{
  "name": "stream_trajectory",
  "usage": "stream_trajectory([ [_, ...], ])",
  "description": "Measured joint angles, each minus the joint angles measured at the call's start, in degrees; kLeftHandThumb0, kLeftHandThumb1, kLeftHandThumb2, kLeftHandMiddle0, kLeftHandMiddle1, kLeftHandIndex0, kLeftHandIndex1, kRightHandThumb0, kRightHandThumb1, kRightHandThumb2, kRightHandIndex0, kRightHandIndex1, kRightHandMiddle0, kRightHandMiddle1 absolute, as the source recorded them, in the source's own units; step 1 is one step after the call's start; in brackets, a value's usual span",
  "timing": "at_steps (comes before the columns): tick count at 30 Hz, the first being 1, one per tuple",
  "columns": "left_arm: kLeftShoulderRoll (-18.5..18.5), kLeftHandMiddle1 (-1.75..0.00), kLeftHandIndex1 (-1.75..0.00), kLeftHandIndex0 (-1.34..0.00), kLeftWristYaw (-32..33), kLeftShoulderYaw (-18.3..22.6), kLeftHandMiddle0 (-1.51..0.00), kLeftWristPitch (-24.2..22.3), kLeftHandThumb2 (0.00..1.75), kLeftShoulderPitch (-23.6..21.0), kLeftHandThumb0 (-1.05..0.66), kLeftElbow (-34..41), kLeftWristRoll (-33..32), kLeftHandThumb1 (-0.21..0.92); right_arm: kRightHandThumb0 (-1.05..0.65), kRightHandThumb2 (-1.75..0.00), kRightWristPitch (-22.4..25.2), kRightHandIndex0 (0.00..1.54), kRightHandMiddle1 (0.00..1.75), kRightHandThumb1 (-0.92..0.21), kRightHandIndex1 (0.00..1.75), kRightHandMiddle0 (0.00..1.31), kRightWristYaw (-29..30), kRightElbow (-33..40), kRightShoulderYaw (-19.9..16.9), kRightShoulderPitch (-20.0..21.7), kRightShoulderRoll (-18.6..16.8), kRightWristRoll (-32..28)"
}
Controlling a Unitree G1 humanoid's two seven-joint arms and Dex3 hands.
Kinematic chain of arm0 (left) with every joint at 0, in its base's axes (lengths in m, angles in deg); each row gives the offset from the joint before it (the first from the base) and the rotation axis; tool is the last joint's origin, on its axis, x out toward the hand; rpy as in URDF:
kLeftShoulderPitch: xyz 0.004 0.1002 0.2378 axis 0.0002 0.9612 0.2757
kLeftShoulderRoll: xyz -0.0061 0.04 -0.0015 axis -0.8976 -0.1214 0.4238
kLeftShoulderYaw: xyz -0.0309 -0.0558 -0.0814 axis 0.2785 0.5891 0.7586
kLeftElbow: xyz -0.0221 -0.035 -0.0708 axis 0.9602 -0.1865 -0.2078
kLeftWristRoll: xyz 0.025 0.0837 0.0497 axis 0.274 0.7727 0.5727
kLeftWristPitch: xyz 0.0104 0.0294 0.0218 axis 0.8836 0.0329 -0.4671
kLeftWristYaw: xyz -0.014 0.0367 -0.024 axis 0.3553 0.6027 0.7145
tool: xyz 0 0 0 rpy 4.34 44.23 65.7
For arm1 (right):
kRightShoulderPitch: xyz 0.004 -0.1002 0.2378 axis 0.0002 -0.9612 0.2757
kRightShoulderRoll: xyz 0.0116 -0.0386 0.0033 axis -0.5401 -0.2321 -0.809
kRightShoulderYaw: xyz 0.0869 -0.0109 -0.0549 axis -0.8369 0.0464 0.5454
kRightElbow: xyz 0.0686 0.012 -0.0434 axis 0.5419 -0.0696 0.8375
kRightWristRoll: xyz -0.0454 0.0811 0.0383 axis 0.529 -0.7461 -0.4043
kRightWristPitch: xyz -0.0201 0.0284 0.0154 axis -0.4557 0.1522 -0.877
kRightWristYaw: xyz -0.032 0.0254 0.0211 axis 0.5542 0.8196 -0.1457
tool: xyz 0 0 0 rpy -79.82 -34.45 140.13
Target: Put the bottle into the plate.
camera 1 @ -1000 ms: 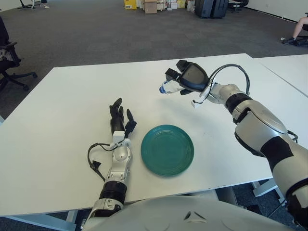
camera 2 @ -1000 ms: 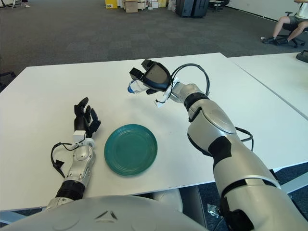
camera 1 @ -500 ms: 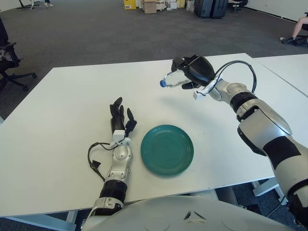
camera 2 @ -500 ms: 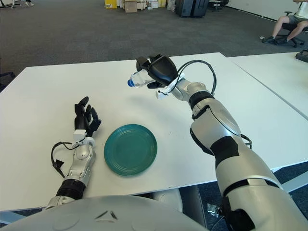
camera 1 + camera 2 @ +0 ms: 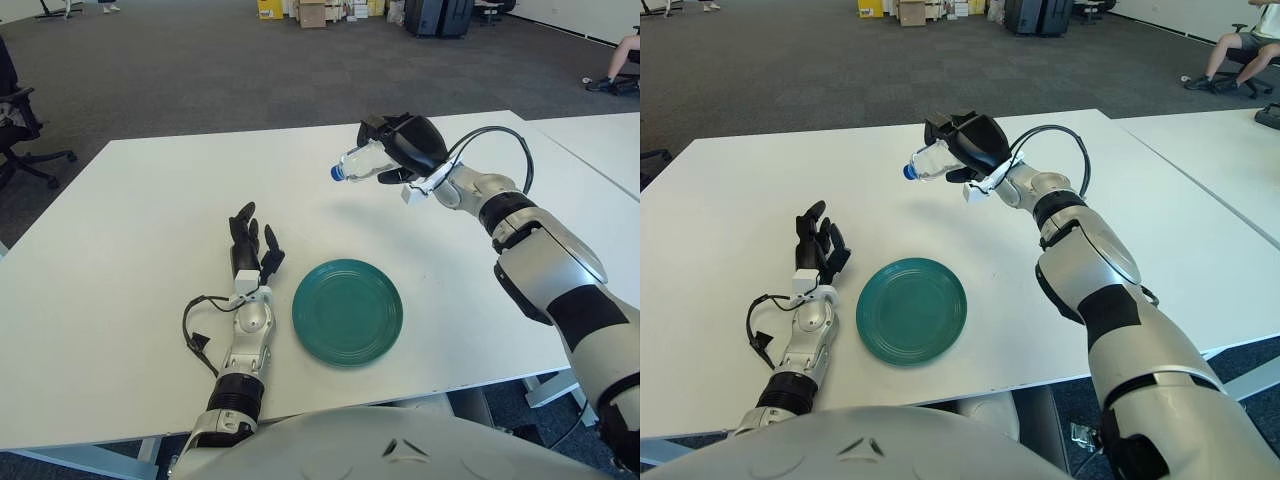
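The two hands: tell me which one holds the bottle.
The right hand, raised above the table's far side, grips the bottle. The left hand shows open beside the green plate.

The bottle (image 5: 930,160) is held in the right hand (image 5: 968,145) above the white desk (image 5: 720,200), tipped with its blue cap (image 5: 908,172) to the left and slightly downward. The green plate (image 5: 911,310) is seen nearer the front edge, well apart from the bottle. The left hand (image 5: 814,245) is shown just left of the plate, fingers spread.
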Motion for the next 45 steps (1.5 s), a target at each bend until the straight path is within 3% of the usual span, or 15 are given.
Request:
stream_trajectory([
  [3, 0.0, -0.01, -0.87, 0.0, -0.01, 0.0, -0.36, 0.0, 0.84, 0.0, -0.81, 0.0, 0.02, 0.92, -0.41, -1.27, -1.26, 1.15, 1.75, -0.35, 1.75, 0.56, 0.43, 1.08, -0.23, -0.81, 0.41, 0.0],
  [7, -0.01, -0.01, -0.86, 0.0, -0.01, -0.02, -0.36, 0.0, 0.84, 0.0, -0.81, 0.0, 0.08, 0.92, -0.44, -1.23, -3.53, 1.17, 1.75, -0.38, 1.75, 0.56, 0.94, 2.55, -0.43, -1.81, 0.89, 0.0],
  [22, -0.18, -0.01, -0.86, 0.0, -0.15, 0.08, -0.37, 0.0, 0.84, -0.05, -0.81, 0.01, 0.07, 0.92, -0.44, -1.18, -16.81, 1.13, 1.75, -0.42, 1.75, 0.53, 0.8, 15.37, -4.66, -7.62, 4.43, -2.36],
  [35, -0.28, -0.01, -0.85, 0.0, -0.86, 0.46, -0.36, 0.0, 0.85, -0.1, -0.8, 0.02, -0.49, 0.92, -0.43, -1.16, -22.86, 1.1, 1.75, -0.44, 1.75, 0.51, -1.38, 26.91, -5.39, -13.62, 8.26, 0.45],
  [45, -0.32, -0.01, -0.85, 0.0, -1.33, 0.57, -0.37, -0.09, 0.85, -0.33, -0.8, 0.02, -0.97, 0.92, -0.42, -1.13, -27.8, 1.08, 1.75, -0.47, 1.75, 0.49, -2.21, 34.45, -5.89, -18.35, 8.77, 2.0],
])
